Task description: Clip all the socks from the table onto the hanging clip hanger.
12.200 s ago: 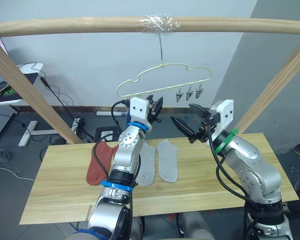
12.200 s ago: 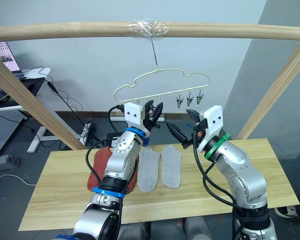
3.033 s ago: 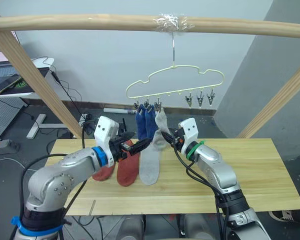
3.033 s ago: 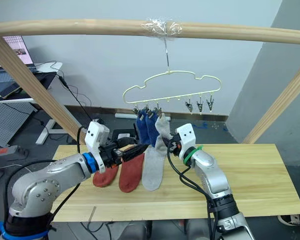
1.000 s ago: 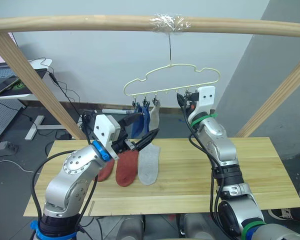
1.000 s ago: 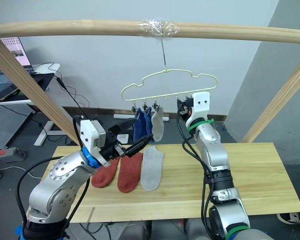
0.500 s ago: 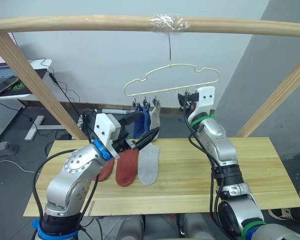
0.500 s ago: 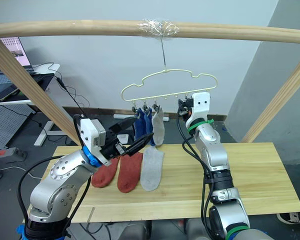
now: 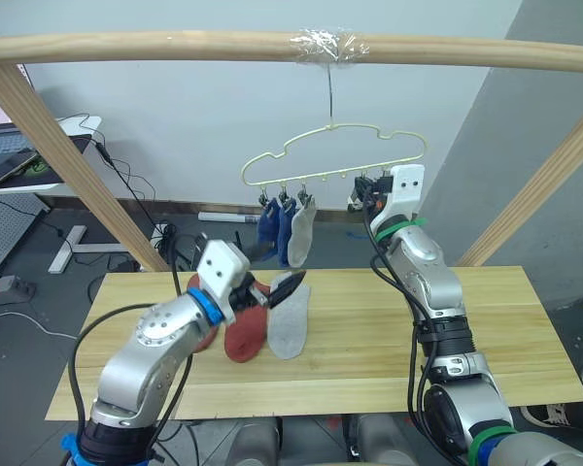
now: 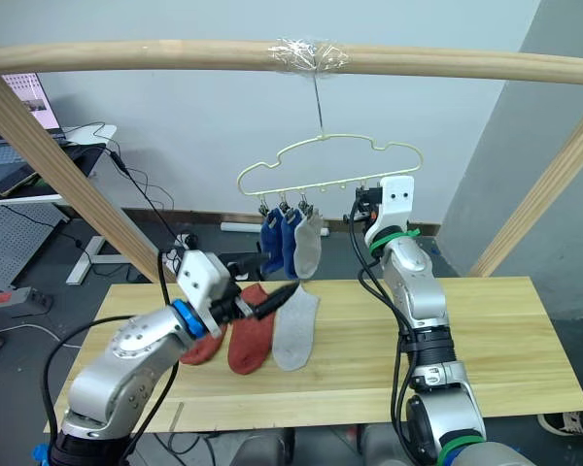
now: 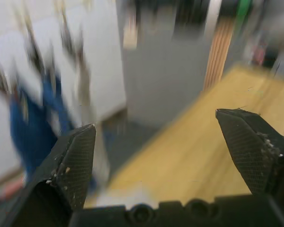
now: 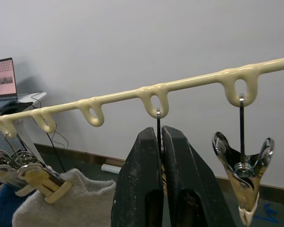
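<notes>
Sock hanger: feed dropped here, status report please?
Right gripper shut on clip. Left gripper open, empty. Three socks hung, three on table. Nothing blocking.

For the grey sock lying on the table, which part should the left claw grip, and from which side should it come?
Grip the cuff end of the grey sock, the end toward the hanger. It lies flat, with a red sock close on its left, so the open left claw should probably come from above and pinch the cuff edge, leaving it free for a clip.

Pale wooden table (image 9: 486, 320), two rust-red socks (image 10: 247, 340), one grey sock (image 10: 293, 326) lying flat
</notes>
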Available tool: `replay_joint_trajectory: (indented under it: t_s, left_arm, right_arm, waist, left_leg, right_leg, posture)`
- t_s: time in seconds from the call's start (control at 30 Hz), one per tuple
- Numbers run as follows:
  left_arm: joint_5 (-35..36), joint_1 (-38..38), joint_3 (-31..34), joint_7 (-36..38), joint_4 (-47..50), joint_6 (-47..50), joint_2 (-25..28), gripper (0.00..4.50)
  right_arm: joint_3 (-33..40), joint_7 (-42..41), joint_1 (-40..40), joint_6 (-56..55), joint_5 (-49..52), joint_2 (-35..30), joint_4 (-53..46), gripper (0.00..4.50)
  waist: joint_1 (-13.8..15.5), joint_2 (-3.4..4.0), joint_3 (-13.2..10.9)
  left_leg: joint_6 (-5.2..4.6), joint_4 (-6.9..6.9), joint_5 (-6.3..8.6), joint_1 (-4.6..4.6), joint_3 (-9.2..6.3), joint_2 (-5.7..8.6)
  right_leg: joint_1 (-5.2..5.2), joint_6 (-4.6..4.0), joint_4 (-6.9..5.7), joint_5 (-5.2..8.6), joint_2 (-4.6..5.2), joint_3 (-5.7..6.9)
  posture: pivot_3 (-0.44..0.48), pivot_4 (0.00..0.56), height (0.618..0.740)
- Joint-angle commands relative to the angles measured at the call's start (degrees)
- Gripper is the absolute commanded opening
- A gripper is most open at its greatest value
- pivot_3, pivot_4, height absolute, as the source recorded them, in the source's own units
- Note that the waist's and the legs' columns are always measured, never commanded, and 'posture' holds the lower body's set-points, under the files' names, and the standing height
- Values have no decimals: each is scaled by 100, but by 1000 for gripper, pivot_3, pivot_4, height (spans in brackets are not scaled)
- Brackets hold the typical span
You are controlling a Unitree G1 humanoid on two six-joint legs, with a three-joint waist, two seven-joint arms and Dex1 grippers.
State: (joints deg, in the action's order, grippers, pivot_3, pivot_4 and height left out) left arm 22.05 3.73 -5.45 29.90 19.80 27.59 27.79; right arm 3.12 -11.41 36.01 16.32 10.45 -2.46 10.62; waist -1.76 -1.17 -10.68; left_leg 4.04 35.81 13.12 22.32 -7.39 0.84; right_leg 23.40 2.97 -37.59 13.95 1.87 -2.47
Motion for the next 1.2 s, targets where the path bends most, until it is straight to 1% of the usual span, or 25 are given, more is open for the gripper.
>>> replay_joint_trajectory:
  t_s: [0.03,0.13,0.33,0.5,0.63,0.67,0.7,0.73,0.9,0.97,1.0,1.03,1.13,1.17,1.2]
  left_arm:
    - [-677,125,-517,-131,-762,-219,-167,4500]
    - [-1184,464,-848,-189,-1624,-514,-403,4500]
    - [-1812,1067,-1173,-52,-3251,-1071,-705,4500]
    - [-2036,1383,-1237,185,-4130,-1502,-949,4500]
    - [-2239,1524,-1297,367,-4705,-1808,-1022,4500]
    - [-2270,1530,-1308,417,-4776,-1828,-1028,4118]
    - [-2303,1516,-1331,491,-4810,-1858,-1022,3921]
    - [-2336,1483,-1370,589,-4805,-1911,-1007,3606]
    - [-2721,1250,-1658,855,-4631,-2351,-861,2123]
    - [-2810,1152,-1723,945,-4574,-2510,-813,1492]
    - [-2843,1073,-1754,1024,-4499,-2633,-769,1098]
    - [-2831,975,-1763,1114,-4378,-2723,-727,932]
    - [-2714,725,-1630,1231,-3988,-2950,-650,123]
    - [-2636,658,-1540,1237,-3864,-3042,-644,15]
    - [-2516,598,-1432,1256,-3742,-3127,-660,15]
  right_arm:
    - [9,-116,-30,190,109,-109,-315,6]
    - [23,-134,-105,350,112,-146,-459,6]
    - [65,27,-268,607,127,-110,-816,6]
    - [52,93,-422,773,128,-78,-1087,6]
    - [38,113,-449,852,126,-60,-1180,6]
    - [39,113,-450,866,126,-58,-1193,0]
    - [42,113,-450,877,126,-56,-1202,0]
    - [48,115,-441,879,126,-54,-1195,0]
    - [80,114,-401,881,139,-58,-1155,0]
    - [79,112,-394,876,147,-68,-1144,0]
    - [79,109,-386,871,152,-75,-1134,0]
    - [79,107,-378,869,156,-81,-1127,0]
    - [75,92,-357,877,168,-97,-1110,0]
    - [71,86,-352,887,176,-102,-1109,0]
    - [69,78,-346,901,187,-107,-1104,0]
  waist:
    - [10,0,0]
    - [14,1,0]
    - [-23,2,0]
    - [-21,2,1]
    - [-28,2,1]
    - [-31,2,1]
    - [-33,3,1]
    - [-33,5,3]
    - [-35,11,7]
    - [-35,15,9]
    - [-35,16,9]
    - [-39,16,10]
    - [-57,21,12]
    - [-54,20,12]
    - [-53,21,12]
  left_leg:
    - [0,3,0,0,-3,0]
    - [-2,12,-2,-2,-4,-1]
    - [-3,12,-2,-20,9,-23]
    - [-2,6,-1,-24,9,-42]
    - [-2,11,-2,-25,13,-42]
    - [-2,12,-2,-27,14,-42]
    - [-2,11,-2,-28,14,-43]
    - [-2,11,-2,-30,13,-44]
    - [-2,9,-1,-31,14,-45]
    - [-2,9,-2,-31,14,-45]
    - [-2,9,-2,-33,14,-45]
    - [-2,9,-2,-33,14,-45]
    - [-2,6,-1,-37,19,-49]
    - [-2,6,-1,-37,17,-49]
    - [-2,6,-1,-36,15,-49]
  right_leg:
    - [0,0,-4,1,0,2]
    - [-1,2,-14,2,-3,4]
    - [-5,0,-20,2,-21,-3]
    - [-5,-7,-20,5,-43,-2]
    - [-5,-4,-21,5,-43,-5]
    - [-6,-4,-22,5,-44,-6]
    - [-6,-4,-23,5,-45,-6]
    - [-7,-4,-23,5,-46,-5]
    - [-8,-5,-22,5,-46,-7]
    - [-8,-5,-22,5,-46,-7]
    - [-9,-5,-23,5,-46,-7]
    - [-10,-5,-23,5,-46,-7]
    - [-10,-6,-23,6,-47,-11]
    - [-10,-6,-23,6,-47,-10]
    - [-10,-6,-23,6,-48,-9]
  posture:
    - [34,154,740]
    - [0,157,740]
    - [-23,157,740]
    - [-34,152,740]
    - [-39,151,740]
    - [-39,151,740]
    - [-39,151,740]
    - [-43,142,740]
    - [-39,138,740]
    - [-39,138,740]
    - [-35,134,740]
    - [-35,134,740]
    - [-34,135,740]
    - [-34,135,740]
    - [-34,135,740]
